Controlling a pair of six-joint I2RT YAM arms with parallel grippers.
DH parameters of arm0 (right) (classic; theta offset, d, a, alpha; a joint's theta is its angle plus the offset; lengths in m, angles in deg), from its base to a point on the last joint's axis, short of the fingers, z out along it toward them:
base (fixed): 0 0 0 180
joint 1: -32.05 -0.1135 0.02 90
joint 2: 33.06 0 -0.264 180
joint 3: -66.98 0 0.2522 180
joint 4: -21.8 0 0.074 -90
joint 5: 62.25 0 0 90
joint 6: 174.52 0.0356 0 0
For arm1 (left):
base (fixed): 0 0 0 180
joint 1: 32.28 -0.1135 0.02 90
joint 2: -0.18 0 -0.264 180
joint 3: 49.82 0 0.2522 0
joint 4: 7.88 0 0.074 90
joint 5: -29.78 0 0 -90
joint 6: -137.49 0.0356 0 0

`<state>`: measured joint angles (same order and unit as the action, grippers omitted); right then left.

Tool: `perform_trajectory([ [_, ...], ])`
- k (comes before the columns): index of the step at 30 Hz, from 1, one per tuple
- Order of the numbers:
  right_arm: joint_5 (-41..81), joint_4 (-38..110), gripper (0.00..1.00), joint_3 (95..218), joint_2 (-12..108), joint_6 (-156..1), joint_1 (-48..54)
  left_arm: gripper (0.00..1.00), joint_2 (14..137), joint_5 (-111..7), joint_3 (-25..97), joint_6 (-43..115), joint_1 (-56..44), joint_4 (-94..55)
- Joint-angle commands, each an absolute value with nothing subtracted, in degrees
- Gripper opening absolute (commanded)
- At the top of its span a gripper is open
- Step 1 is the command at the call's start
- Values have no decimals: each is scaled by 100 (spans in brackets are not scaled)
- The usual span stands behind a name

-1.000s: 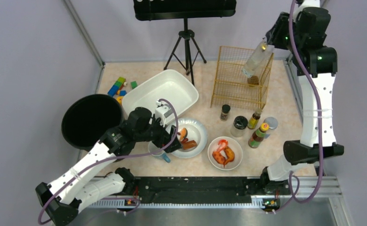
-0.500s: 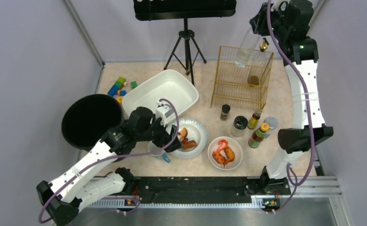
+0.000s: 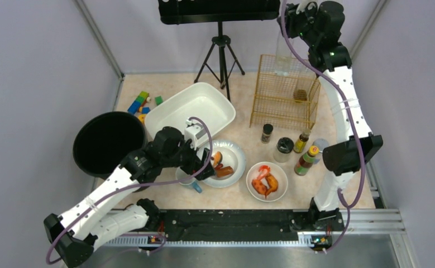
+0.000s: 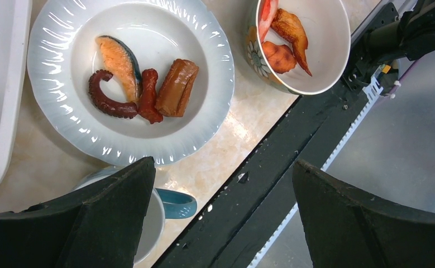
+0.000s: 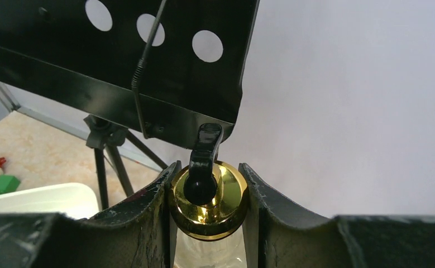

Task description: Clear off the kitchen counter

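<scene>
Two robot arms reach over the kitchen counter (image 3: 245, 127), a pale marbled top with a white tub (image 3: 204, 106) sitting toward its back left. Well to the right of the tub and high above the surface, the right gripper (image 5: 208, 192) is clamped on the gold cap of a clear glass bottle (image 5: 229, 201), one finger pressed against each side. Seen from above, the bottle overlaps the far edge of a gold wire rack (image 3: 282, 97) standing right of the tub. Just in front of the tub, the left gripper (image 4: 220, 218) is spread wide and holds nothing, hovering over a blue-handled mug (image 4: 173, 204). Beside that mug, also in front of the tub, a white plate (image 4: 53, 106) carries salmon, an octopus tentacle and sausage-like pieces. Further right of the tub's near corner are a bowl (image 3: 267, 195) of orange food and a cluster of small jars and sauce bottles (image 3: 285, 146). A black round bin (image 3: 109, 144) sits left of the tub, with coloured blocks (image 3: 139, 103) by the tub's far left end.
</scene>
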<state>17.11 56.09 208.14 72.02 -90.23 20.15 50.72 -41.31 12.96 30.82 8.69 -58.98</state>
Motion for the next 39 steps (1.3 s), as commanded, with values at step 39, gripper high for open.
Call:
perform_trajectory([
  [39, 526, 1531, 0, 17293, 6778, -8118, 2957, 97, 5289, -4273, 1346, 3185, 872, -5840],
])
